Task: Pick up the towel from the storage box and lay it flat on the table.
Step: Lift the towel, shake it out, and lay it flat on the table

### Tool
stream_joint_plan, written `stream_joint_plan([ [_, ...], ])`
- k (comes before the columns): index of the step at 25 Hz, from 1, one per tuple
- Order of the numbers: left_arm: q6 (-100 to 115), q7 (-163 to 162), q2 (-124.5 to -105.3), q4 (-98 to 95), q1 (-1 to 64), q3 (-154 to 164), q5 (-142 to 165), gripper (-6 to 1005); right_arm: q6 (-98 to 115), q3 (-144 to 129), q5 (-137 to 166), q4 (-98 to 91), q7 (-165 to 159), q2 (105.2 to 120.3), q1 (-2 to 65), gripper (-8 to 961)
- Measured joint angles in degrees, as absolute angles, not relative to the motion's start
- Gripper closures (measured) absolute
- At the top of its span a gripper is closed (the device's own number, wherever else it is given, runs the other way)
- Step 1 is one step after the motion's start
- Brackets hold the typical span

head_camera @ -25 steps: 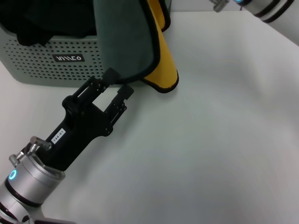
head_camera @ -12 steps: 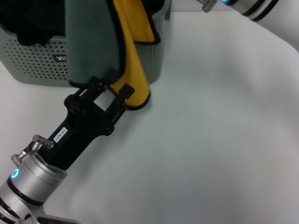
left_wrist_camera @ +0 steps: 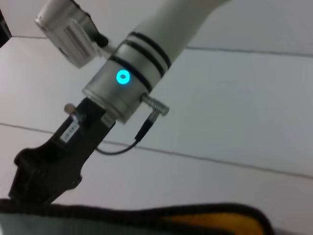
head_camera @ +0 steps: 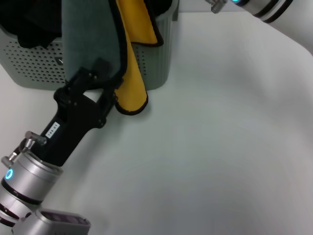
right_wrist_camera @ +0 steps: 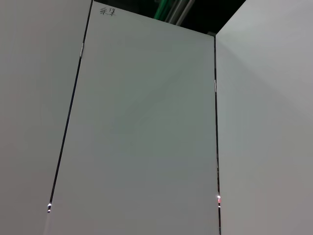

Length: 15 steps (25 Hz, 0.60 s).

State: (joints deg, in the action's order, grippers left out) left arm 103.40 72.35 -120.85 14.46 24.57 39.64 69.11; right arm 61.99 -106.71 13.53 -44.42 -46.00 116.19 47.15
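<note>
The towel (head_camera: pixel 88 44) hangs from above, grey-green face towards me, with a yellow fold (head_camera: pixel 131 83) and black edging. It drapes over the front of the sage-green storage box (head_camera: pixel 159 63). My left gripper (head_camera: pixel 105 82) is open, its black fingers either side of the towel's lower edge. My right arm (head_camera: pixel 254 6) enters at the top right. In the left wrist view my right gripper (left_wrist_camera: pixel 27 193) meets the towel's upper edge (left_wrist_camera: pixel 146 220) and holds it up.
A black cloth (head_camera: pixel 29 24) lies in the box. The white table (head_camera: pixel 220 147) stretches from the box to the right and front. The right wrist view shows mostly white wall panels.
The hanging towel has swung left, across the box's front. My left gripper has moved left, so its fingers now straddle the towel's lower edge.
</note>
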Motion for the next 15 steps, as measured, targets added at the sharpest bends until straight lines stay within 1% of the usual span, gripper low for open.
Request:
stream_joint_plan([
  [15, 103.7, 73.5, -120.85, 14.6, 25.4, 37.9, 70.1, 498, 62.0, -106.3, 13.5, -43.8, -46.1, 116.19, 47.4, 942],
])
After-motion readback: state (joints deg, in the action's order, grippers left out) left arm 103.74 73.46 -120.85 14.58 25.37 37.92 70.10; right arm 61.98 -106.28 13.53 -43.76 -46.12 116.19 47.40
